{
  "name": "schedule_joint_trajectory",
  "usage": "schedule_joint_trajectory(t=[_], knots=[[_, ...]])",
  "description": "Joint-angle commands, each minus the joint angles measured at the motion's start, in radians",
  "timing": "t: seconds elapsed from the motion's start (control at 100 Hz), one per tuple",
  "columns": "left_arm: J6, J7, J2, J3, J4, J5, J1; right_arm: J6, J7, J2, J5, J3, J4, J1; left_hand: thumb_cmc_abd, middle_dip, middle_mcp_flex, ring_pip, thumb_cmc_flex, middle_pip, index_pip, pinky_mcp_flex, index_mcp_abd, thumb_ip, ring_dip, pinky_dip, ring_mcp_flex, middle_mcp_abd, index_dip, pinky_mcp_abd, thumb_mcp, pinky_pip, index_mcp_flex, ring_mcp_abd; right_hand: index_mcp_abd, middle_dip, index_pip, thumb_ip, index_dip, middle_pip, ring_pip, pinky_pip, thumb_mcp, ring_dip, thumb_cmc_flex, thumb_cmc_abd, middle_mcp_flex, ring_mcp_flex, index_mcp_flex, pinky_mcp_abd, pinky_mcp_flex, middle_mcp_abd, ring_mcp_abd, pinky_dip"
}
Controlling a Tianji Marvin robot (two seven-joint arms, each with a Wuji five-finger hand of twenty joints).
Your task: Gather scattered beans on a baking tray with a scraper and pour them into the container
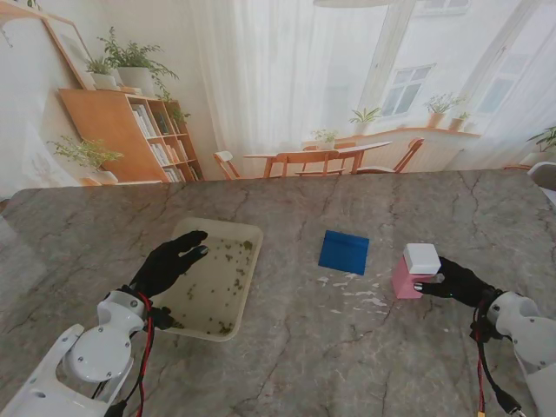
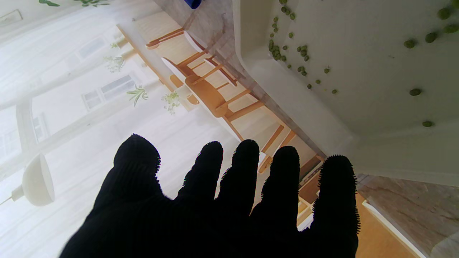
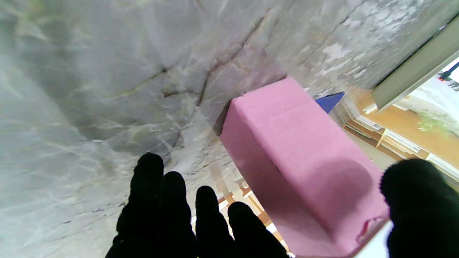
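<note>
Nearest me, left hand (image 1: pixel 168 263) hovers fingers spread over the tray (image 1: pixel 253 233), which runs long away from me. Right hand (image 1: pixel 458 281) cups the pink container (image 1: pixel 406 280); scraper (image 1: pixel 344 252) lies flat between.

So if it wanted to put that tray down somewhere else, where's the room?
Bare marble lies between the baking tray and the blue scraper, and all along the far edge. It is crowded around the pink container, with the right robot hand and white flecks.

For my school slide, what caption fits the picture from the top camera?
Left hand open over the bean tray, right hand at the pink container, blue scraper between.
</note>
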Motion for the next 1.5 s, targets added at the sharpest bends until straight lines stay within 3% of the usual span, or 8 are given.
schedule_joint_trajectory(t=[0.0, 0.22, 0.52, 0.6, 0.9, 1.13, 1.23, 1.49], knots=[[-0.001, 0.0, 0.0, 0.005, 0.003, 0.003, 0.001, -0.01, 0.028, -0.005, -0.003, -0.022, 0.039, -0.002, -0.003, 0.019, -0.001, 0.013, 0.012, -0.003, 0.019, -0.001, -0.011, -0.008, 0.009, 0.026, 0.01, -0.036, 0.008, -0.007, -0.012, 0.02, 0.01, -0.028, -0.024, -0.006, 0.025, -0.026, 0.045, 0.026, 0.01, -0.187, -0.012, -0.003, -0.007, -0.021, 0.006, 0.017, -0.002, 0.143, 0.025, -0.014, 0.002, -0.094], [0.003, 0.001, 0.0, 0.007, 0.003, 0.009, -0.002, -0.048, 0.04, 0.001, 0.003, -0.066, 0.086, 0.035, -0.003, 0.021, 0.001, 0.015, 0.012, -0.002, 0.021, 0.001, -0.011, -0.009, 0.01, 0.025, 0.013, -0.035, 0.01, -0.008, -0.013, 0.027, 0.012, -0.027, -0.042, 0.0, 0.032, -0.016, 0.199, 0.043, 0.022, -0.175, 0.014, 0.006, 0.022, -0.03, 0.041, 0.042, -0.011, 0.146, 0.036, -0.025, -0.001, -0.099], [0.012, 0.0, 0.0, 0.008, -0.003, 0.01, -0.001, -0.068, 0.026, 0.002, 0.0, -0.117, 0.147, 0.065, -0.003, 0.022, 0.003, 0.017, 0.015, -0.001, 0.021, 0.002, -0.011, -0.009, 0.012, 0.023, 0.016, -0.036, 0.011, -0.008, -0.013, 0.033, 0.012, -0.033, -0.153, 0.078, 0.216, -0.023, 0.841, 0.122, 0.066, -0.149, 0.298, 0.039, 0.011, -0.144, 0.147, 0.11, -0.086, 0.153, 0.072, -0.075, -0.023, -0.085], [0.015, 0.001, 0.0, 0.008, -0.005, 0.01, 0.0, -0.065, 0.022, 0.0, 0.008, -0.129, 0.162, 0.072, -0.003, 0.022, 0.002, 0.016, 0.016, -0.002, 0.021, 0.001, -0.011, -0.009, 0.012, 0.023, 0.016, -0.038, 0.012, -0.01, -0.012, 0.033, 0.012, -0.032, -0.231, 0.101, 0.29, -0.022, 0.896, 0.141, 0.075, -0.145, 0.344, 0.044, 0.017, -0.17, 0.178, 0.123, -0.047, 0.155, 0.078, -0.084, -0.025, -0.082], [0.019, 0.001, 0.0, 0.007, -0.008, 0.012, 0.002, -0.046, -0.004, -0.011, 0.043, -0.164, 0.206, 0.088, -0.002, 0.023, 0.003, 0.017, 0.024, -0.001, 0.022, 0.003, -0.013, -0.01, 0.013, 0.021, 0.019, -0.042, 0.013, -0.011, -0.012, 0.038, 0.013, -0.034, -0.51, 0.179, 0.612, -0.022, 0.985, 0.195, 0.103, -0.128, 0.456, 0.053, 0.042, -0.232, 0.268, 0.174, 0.102, 0.162, 0.102, -0.128, -0.04, -0.072], [0.029, 0.011, -0.002, 0.007, -0.011, 0.019, 0.003, -0.018, -0.046, -0.027, 0.07, -0.18, 0.224, 0.087, -0.001, 0.023, 0.001, 0.017, 0.031, -0.002, 0.023, 0.004, -0.013, -0.01, 0.013, 0.02, 0.018, -0.043, 0.014, -0.012, -0.012, 0.04, 0.015, -0.034, -0.675, 0.234, 0.981, -0.01, 0.845, 0.254, 0.128, -0.116, 0.534, 0.058, 0.092, -0.266, 0.352, 0.225, 0.231, 0.163, 0.123, -0.193, -0.071, -0.065], [0.029, 0.01, -0.002, 0.0, -0.018, 0.02, 0.012, -0.014, -0.112, -0.041, 0.065, -0.186, 0.237, 0.086, -0.002, 0.024, 0.003, 0.017, 0.033, -0.001, 0.023, 0.004, -0.012, -0.01, 0.013, 0.019, 0.019, -0.044, 0.014, -0.013, -0.012, 0.041, 0.016, -0.035, -0.764, 0.253, 1.101, -0.139, 0.715, 0.292, 0.149, -0.096, 0.571, 0.065, 0.148, -0.354, 0.401, 0.265, 0.279, 0.17, 0.144, -0.229, -0.09, -0.055], [0.027, 0.011, -0.001, -0.005, -0.022, 0.022, 0.017, 0.006, -0.265, -0.072, 0.039, -0.176, 0.215, 0.055, -0.002, 0.024, 0.004, 0.017, 0.038, 0.0, 0.023, 0.004, -0.013, -0.011, 0.013, 0.018, 0.02, -0.044, 0.015, -0.014, -0.013, 0.043, 0.015, -0.037, -0.886, 0.265, 1.218, -0.176, 0.665, 0.364, 0.186, -0.062, 0.615, 0.079, 0.222, -0.443, 0.522, 0.371, 0.437, 0.183, 0.193, -0.318, -0.146, -0.04]])
